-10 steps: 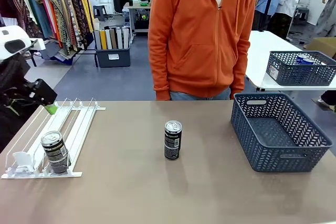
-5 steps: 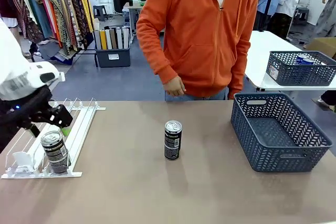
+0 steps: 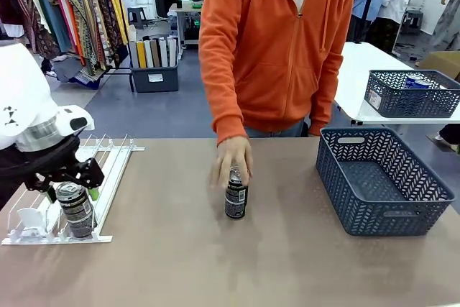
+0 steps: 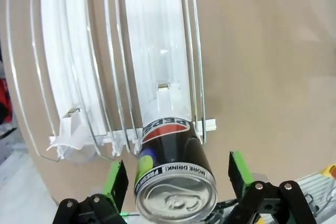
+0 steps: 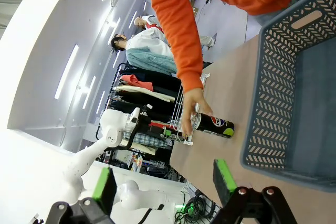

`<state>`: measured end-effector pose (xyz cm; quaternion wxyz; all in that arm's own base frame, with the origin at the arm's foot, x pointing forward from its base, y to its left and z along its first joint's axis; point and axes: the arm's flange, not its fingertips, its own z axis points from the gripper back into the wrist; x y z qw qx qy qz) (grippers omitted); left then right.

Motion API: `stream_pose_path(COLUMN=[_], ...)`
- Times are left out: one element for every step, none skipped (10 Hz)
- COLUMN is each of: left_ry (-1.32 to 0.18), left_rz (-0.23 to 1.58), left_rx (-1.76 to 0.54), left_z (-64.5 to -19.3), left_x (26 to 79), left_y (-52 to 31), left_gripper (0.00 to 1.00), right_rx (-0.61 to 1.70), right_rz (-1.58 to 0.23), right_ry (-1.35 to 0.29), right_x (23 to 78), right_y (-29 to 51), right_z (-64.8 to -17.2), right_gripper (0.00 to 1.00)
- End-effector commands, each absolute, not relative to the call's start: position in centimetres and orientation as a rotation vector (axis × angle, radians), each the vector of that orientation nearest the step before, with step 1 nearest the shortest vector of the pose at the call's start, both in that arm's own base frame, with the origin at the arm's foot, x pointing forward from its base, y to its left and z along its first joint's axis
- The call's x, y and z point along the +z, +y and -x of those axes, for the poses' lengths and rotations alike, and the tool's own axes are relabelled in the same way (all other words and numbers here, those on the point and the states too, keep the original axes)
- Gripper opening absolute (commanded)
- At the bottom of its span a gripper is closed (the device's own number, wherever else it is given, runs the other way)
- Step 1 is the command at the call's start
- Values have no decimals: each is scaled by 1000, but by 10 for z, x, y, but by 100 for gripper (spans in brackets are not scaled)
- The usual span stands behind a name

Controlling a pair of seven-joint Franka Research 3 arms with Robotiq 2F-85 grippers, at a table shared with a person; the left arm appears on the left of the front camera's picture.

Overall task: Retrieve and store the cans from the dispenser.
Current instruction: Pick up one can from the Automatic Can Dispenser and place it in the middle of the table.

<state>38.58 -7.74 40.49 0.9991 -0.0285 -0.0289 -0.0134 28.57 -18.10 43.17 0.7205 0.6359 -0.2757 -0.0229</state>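
Around dispenser can [image 4: 176, 179], left fingers [image 4: 116, 181] wide-open

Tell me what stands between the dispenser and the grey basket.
Front view: one dark can stands midway between the dispenser and the basket, a person's hand over its top; otherwise bare table.

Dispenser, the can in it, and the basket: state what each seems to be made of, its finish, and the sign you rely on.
Dispenser: probably glossy white plastic lanes, which catch the light, between thin shiny wire rails, likely metal.
Can: likely aluminium; bare silver top, printed glossy dark side.
Basket: looks like matt grey-blue moulded plastic, given its even lattice walls.
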Motion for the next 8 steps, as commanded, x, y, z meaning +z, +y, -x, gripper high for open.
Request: stream_pose_path(left_ry=[-49, -42, -34, -25, -10, 1, 8, 4], left_rz=[34, 25, 24, 20, 21, 10, 7, 10], left_rx=[-16, -16, -17, -21, -22, -32, -32, -28], left_z=[-392, -392, -392, -392, -393, -393, -393, -393], left_x=[407, 405, 405, 404, 402, 402, 402, 403], left_y=[-81, -82, -83, -84, -87, -88, -88, -86], left_gripper=[100, 100, 100, 100, 100, 79, 22, 0], right_rx=[-40, -40, -40, -40, -40, -40, -40, -40], right_rz=[-1408, -1408, -1408, -1408, -1408, -1408, -1408, -1408], right_ry=[-622, -622, -622, -622, -622, -622, -622, -622], right_x=[435, 435, 435, 435, 435, 435, 435, 435], right_y=[-181, -181, -181, -181, -181, -181, -181, -181], right_z=[-287, -287, -287, -287, -287, -287, -287, -287], right_gripper=[100, 100, 100, 100, 100, 100, 100, 100])
